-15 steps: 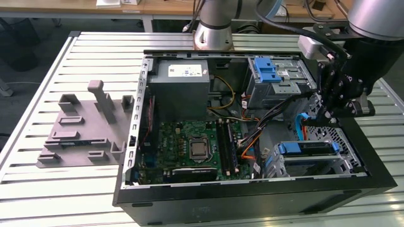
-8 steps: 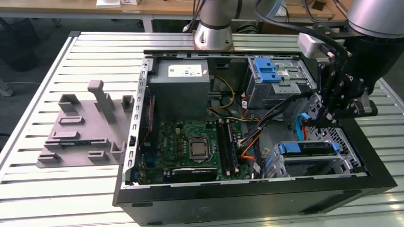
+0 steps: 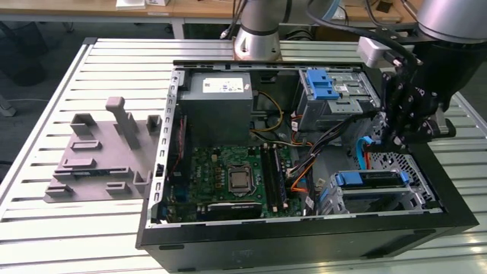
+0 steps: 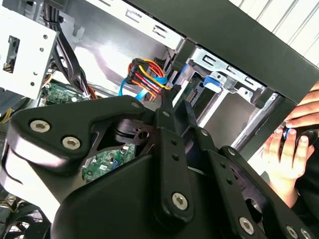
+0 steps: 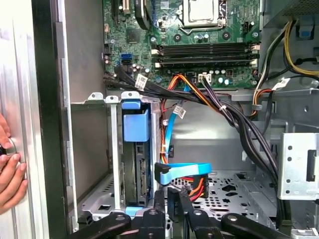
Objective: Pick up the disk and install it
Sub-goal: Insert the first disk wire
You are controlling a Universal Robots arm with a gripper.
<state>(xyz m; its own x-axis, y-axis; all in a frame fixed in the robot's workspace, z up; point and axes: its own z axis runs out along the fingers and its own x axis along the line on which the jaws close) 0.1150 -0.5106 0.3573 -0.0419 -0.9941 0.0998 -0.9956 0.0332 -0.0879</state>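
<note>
The disk (image 3: 370, 178) sits in the drive cage at the lower corner of the open computer case on the exterior view's right, with blue rails around its grey body. In the first wrist view the disk (image 5: 141, 172) stands on edge in the metal bay under its blue handle (image 5: 135, 124). My gripper (image 3: 400, 140) hangs above the cage, just beside the disk and apart from it. Its fingers (image 5: 160, 201) are slightly open with nothing between them. The gripper (image 4: 167, 99) tip is close to a blue flat cable (image 5: 182, 172) and a red-orange plug (image 5: 197, 188).
The case (image 3: 304, 234) lies open on a slatted table, showing the motherboard (image 3: 232, 177), a grey power supply (image 3: 220, 108) and a second blue-latched bay (image 3: 327, 85). Black cable bundles (image 5: 234, 119) cross the case beside the cage. A person's hand (image 4: 286, 149) rests outside the case wall. A grey fixture (image 3: 102, 157) lies at the exterior view's left.
</note>
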